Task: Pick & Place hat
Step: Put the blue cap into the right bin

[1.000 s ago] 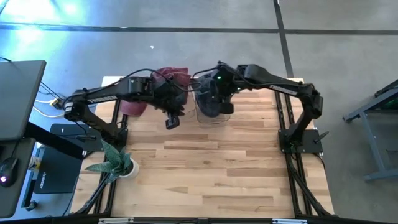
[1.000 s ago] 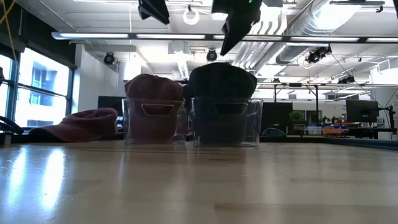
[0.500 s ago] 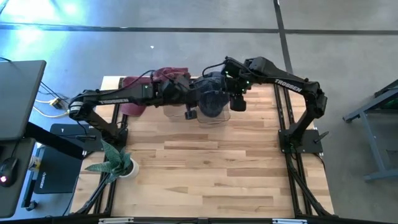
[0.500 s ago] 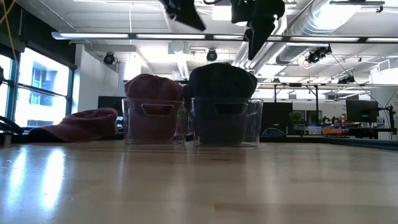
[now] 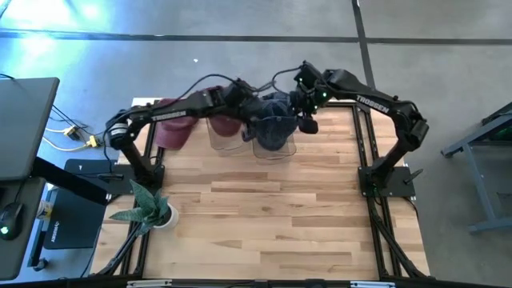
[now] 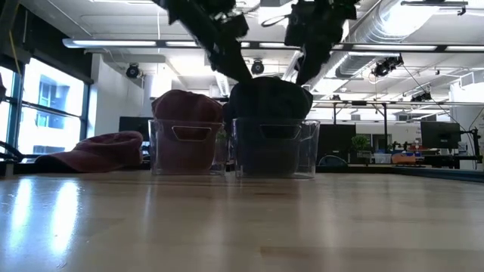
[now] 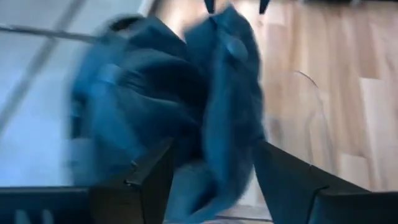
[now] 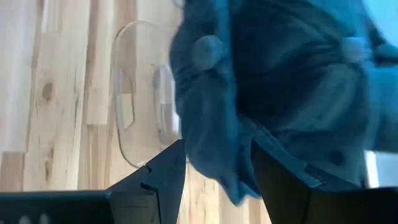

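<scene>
On the wooden table (image 5: 264, 208), dark blue caps (image 5: 272, 124) fill a clear bin (image 6: 274, 147); both claws, left (image 7: 208, 171) and right (image 8: 214, 165), hang spread and empty just above them, a maroon cap (image 6: 91, 151) unplaced.

One camera looks straight down on the whole counter (image 5: 264, 216); another sits at counter height, facing level across it into the room. Both wrist cameras sit close above the dark hats (image 7: 186, 99) in the clear bin (image 6: 274, 148), which every view shares.
</scene>
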`<state>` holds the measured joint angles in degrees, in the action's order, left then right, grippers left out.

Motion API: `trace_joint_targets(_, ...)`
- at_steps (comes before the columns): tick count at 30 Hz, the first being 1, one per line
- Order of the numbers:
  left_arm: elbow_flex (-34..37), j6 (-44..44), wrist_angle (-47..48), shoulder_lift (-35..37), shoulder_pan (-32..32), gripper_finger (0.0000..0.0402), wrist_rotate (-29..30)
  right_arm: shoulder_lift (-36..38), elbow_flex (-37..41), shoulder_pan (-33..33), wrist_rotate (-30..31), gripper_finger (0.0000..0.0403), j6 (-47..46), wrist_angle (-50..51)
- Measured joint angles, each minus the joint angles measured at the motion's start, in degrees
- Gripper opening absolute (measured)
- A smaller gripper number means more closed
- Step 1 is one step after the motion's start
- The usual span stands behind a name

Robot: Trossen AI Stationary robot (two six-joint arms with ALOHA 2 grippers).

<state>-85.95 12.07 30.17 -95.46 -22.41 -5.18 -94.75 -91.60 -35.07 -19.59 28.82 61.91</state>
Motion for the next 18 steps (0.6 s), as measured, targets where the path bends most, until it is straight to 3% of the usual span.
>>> trace_joint_targets(3,0.0,-0.3,0.0,-2.1,0.3,0.0224,-2.7,1.2,5.5,0.1,-0.9,0.0176,2.1,-4.7)
trace_joint_targets(8,0.0,-0.3,0.0,-3.3,1.1,0.0216,-10.4,3.2,12.4,-0.2,-11.0,0.0159,2.9,-8.2)
trace_joint_targets(13,0.0,1.4,0.0,-3.3,3.2,0.0170,-15.6,4.2,15.8,-0.3,-18.9,0.0090,4.9,-7.2)
trace_joint_targets(18,0.0,4.8,1.5,-3.3,3.7,0.0103,-18.6,4.2,15.7,-1.2,-21.2,0.0011,9.2,-6.9)
